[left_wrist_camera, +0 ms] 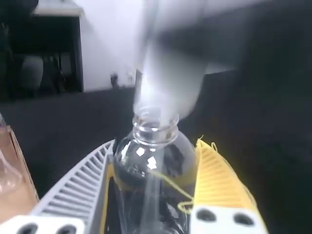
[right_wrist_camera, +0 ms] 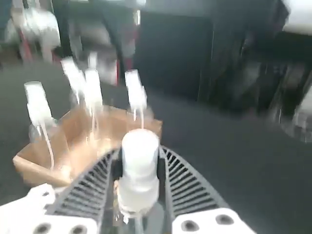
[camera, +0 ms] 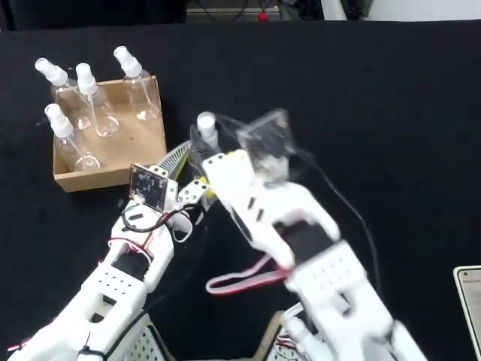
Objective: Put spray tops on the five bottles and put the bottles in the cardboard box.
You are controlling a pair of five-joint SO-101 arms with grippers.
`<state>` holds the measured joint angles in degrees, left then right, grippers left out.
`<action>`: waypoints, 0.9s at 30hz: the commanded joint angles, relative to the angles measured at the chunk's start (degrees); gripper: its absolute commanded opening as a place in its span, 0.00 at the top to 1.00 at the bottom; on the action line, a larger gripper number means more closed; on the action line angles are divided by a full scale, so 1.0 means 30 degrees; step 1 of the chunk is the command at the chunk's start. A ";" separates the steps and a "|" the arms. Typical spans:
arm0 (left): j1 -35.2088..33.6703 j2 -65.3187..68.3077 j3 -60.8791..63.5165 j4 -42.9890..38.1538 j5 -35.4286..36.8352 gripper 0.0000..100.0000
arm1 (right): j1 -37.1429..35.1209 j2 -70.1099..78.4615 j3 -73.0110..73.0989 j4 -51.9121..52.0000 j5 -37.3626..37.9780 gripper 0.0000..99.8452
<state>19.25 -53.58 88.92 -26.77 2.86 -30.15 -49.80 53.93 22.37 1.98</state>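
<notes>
My left gripper [camera: 192, 167] [left_wrist_camera: 156, 146] is shut on a clear bottle [left_wrist_camera: 151, 163], held upright just right of the cardboard box [camera: 113, 177]. A white spray top [camera: 206, 125] [right_wrist_camera: 140, 163] sits right at the bottle's neck, with its dip tube [left_wrist_camera: 148, 204] running down inside. My right gripper [camera: 206, 143] [right_wrist_camera: 141, 152] is shut on that spray top from the side. In the left wrist view the top [left_wrist_camera: 168, 83] is a blur over the neck. Several bottles [camera: 94, 105] with spray tops stand in the cardboard box [right_wrist_camera: 39, 163].
The table [camera: 361, 90] is black cloth, bare to the right and behind the arms. A white object [camera: 470, 289] lies at the right edge. A red and white cable [camera: 240, 280] loops between the two arm bases.
</notes>
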 commanded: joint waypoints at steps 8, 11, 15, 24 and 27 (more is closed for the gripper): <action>-0.0542 -0.0147 -0.0132 -0.0410 0.0088 0.90 | 0.0176 0.1685 -0.2857 0.2696 0.0908 0.98; -0.0601 -0.0147 -0.0132 -0.0410 0.0088 0.89 | 0.0176 0.1685 -0.2916 0.2842 0.0938 0.93; -0.0630 -0.0147 -0.0161 -0.0410 0.0088 0.89 | 0.0059 0.1656 -0.2945 0.3165 0.0938 0.82; -0.0630 -0.0147 -0.0161 -0.0410 0.0088 0.89 | -0.1289 -0.2037 -0.2769 0.6007 0.2374 0.83; -0.0630 -0.0147 -0.0161 -0.0410 0.0088 0.89 | -0.1172 -0.4293 -0.1656 0.5509 0.2374 0.83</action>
<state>18.20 -53.49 89.71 -26.68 2.86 -33.41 -56.04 47.52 39.69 8.66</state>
